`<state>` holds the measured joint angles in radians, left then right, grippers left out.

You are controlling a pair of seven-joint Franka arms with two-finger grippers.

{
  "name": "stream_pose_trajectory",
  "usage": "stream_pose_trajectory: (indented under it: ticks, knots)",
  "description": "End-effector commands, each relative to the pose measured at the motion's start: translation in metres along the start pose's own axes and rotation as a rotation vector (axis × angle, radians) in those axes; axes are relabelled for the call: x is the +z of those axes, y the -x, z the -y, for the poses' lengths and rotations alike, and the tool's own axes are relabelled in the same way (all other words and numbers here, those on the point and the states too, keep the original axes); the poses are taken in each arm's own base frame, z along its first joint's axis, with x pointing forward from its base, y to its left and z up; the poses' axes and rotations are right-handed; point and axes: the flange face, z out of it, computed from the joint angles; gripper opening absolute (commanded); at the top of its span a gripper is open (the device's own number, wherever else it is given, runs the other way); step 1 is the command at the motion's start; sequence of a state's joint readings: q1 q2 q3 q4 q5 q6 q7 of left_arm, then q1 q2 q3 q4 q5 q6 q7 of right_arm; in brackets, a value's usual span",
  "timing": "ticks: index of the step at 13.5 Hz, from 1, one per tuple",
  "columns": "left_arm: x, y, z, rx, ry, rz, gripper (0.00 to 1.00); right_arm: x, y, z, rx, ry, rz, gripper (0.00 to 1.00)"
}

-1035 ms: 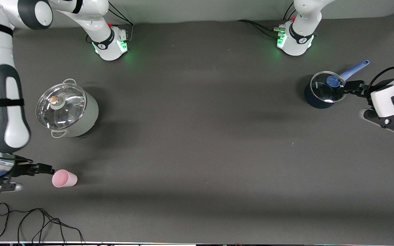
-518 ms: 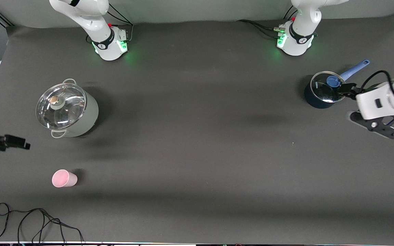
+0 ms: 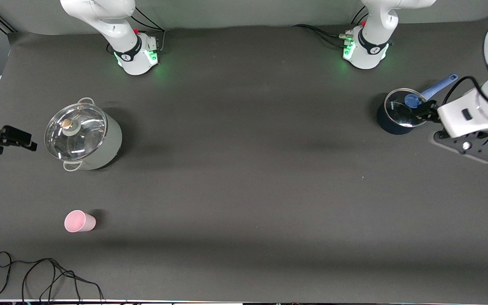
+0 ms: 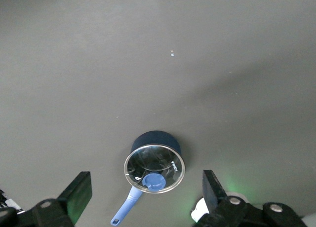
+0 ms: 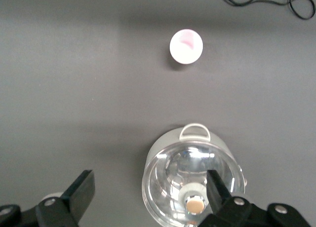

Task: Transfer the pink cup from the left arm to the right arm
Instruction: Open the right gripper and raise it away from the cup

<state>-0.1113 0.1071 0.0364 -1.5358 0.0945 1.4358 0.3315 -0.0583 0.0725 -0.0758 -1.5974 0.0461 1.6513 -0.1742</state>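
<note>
The pink cup (image 3: 79, 221) stands alone on the counter (image 3: 244, 190), at about 6 o'clock from the grey pot (image 3: 84, 136). The right gripper (image 3: 19, 140), jaws wide and empty, has withdrawn from it. The left gripper (image 3: 425, 111), also spread, has edged toward the saucepan (image 3: 398, 113).

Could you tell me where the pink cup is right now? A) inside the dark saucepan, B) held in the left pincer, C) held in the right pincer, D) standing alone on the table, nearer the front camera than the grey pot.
D: the pink cup stands free on the table, nearer the camera than the grey pot, with neither pincer touching it.
</note>
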Motion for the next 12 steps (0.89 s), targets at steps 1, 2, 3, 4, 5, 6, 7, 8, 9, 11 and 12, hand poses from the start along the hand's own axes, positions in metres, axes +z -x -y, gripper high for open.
stream_pose_trajectory:
  ticks: [1,2,3,4,5,6,7,8,9,11,12]
  knots:
    - [0.013,0.03,0.037,-0.081,-0.018,0.002,1.0,0.002,0.027,0.003,0.011,0.008,-0.02,1.0]
    - [0.018,0.031,0.049,-0.098,-0.036,-0.003,1.0,0.002,0.027,0.003,0.02,0.008,-0.022,1.0]
    - [0.023,0.029,0.057,-0.105,-0.046,-0.029,1.0,0.001,0.027,0.003,0.058,0.008,-0.025,1.0]
    - [0.023,0.031,0.059,-0.099,-0.039,-0.044,1.0,0.001,0.025,0.007,0.093,0.009,-0.031,1.0]
    - [0.021,0.033,0.059,-0.113,-0.035,-0.05,1.0,0.003,0.022,0.019,0.089,0.009,-0.03,1.0]
    - [0.018,0.033,0.055,-0.112,-0.03,-0.06,1.0,0.001,0.022,0.024,0.085,0.007,-0.031,1.0]
    - [0.012,0.033,0.046,-0.135,-0.005,-0.079,1.0,0.001,0.022,0.025,0.099,0.004,-0.033,1.0]
    - [0.007,0.031,0.034,-0.18,0.018,-0.094,1.0,-0.003,0.022,0.026,0.104,0.001,-0.04,1.0]
    - [0.002,0.028,0.019,-0.205,0.021,-0.104,1.0,-0.005,0.021,0.027,0.102,0.0,-0.044,1.0]
    - [-0.008,0.021,-0.007,-0.177,0.0,-0.125,1.0,-0.013,0.015,0.028,0.101,0.003,-0.062,1.0]
    - [-0.01,0.019,-0.009,-0.158,-0.009,-0.137,1.0,-0.016,0.01,0.027,0.101,0.007,-0.067,1.0]
